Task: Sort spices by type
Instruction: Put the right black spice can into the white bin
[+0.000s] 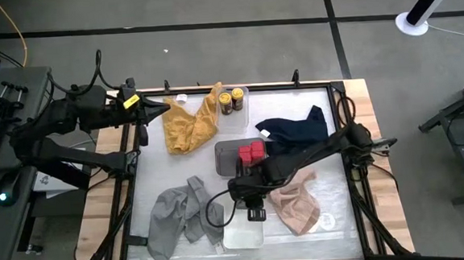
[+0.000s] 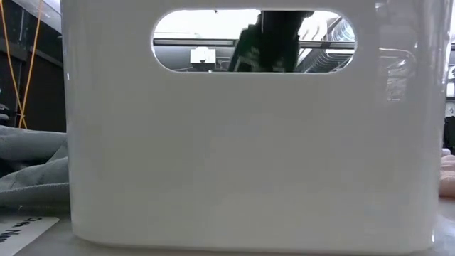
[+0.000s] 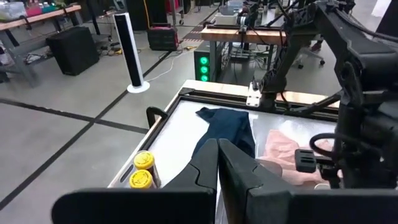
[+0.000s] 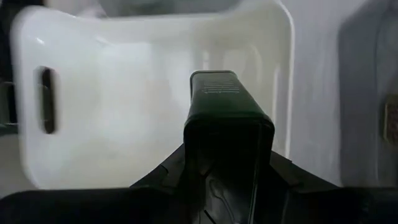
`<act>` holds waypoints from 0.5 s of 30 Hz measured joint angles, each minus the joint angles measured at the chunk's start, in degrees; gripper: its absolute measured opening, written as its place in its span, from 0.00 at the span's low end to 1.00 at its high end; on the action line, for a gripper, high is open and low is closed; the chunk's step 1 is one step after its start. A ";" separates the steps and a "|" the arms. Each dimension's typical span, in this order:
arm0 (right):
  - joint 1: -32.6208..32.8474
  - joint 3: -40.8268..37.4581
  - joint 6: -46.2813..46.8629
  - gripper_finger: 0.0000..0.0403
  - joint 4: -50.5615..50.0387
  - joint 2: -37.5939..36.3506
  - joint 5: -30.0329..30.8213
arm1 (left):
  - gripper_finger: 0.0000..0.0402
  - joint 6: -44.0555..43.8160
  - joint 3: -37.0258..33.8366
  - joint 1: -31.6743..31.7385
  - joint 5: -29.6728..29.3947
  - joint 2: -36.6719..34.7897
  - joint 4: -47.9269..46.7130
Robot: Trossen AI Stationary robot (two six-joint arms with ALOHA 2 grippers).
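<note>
From my station, the bench carries four cloths and three trays. The white tray sits at the near edge; the grey tray at centre holds two red tins; a far tray holds two yellow-lidded jars.

The right arm reaches across with its right gripper above the white tray's far end, pinching a flat dark green tin between its fingers. The tin is dark, smooth and rectangular, standing lengthwise out of the gripper over the tray's white floor.

The left gripper waits at the far left, pressed together and holding nothing.

Risks, as I judge them: the grip covers only the tin's upper end, so it may pivot or slip. Released high, it could bounce off the rim. I cannot locate the second dark green tin.
</note>
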 joint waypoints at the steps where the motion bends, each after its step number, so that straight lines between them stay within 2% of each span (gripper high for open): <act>1: -0.18 -0.16 0.04 0.28 -0.42 0.30 0.09 | 0.00 0.05 0.00 0.00 0.00 0.00 0.00; 10: -1.03 -0.52 -1.04 0.28 -3.88 2.29 1.49 | 0.00 0.08 0.00 0.00 -0.45 0.00 0.67; 15: -2.14 -0.57 -3.37 0.28 -6.92 2.63 6.81 | 0.00 -0.45 0.00 0.00 -1.63 0.00 0.87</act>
